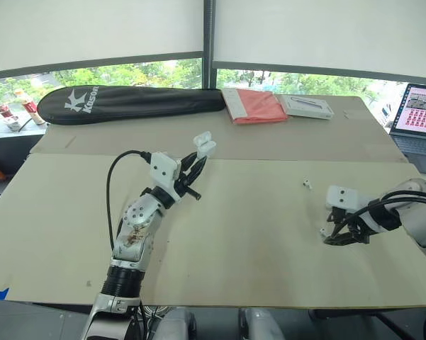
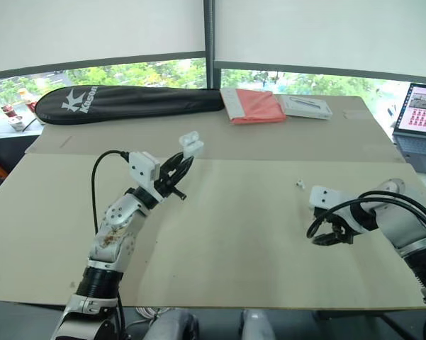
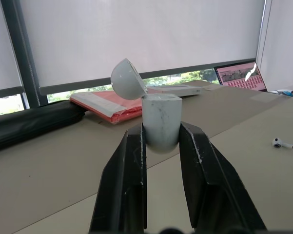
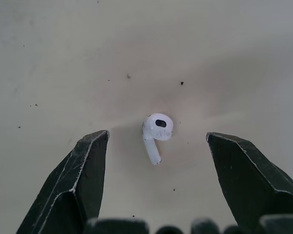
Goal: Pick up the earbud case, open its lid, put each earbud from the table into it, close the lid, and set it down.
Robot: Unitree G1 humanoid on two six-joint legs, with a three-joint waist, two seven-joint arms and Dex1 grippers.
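— Our left pincer (image 3: 162, 139) is clamped on the earbud case (image 3: 160, 117) and holds it upright above the counter (image 1: 255, 241). The lid (image 3: 128, 79) is tipped back open.

— Our right pincer (image 4: 157, 134) stands wide and low over the counter. One earbud (image 4: 158, 126) lies between its fingers, touching neither.

— We see the second earbud (image 1: 307, 184) on the counter too, a little farther back than the right pincer and apart from it.

— The surface under us is pale beige board, dotted with dark specks near the earbud. A seam runs across it about where the left pincer hangs.

— Along the far edge we have a black racket bag (image 1: 127, 103), a red folder (image 1: 255, 106) and a white box (image 1: 308, 106). A laptop (image 1: 419, 110) sits off the right end. Behind them are windows, with blinds covering all but a low strip.

— A broad stretch of board lies between our two arms, and the near edge runs just below them.
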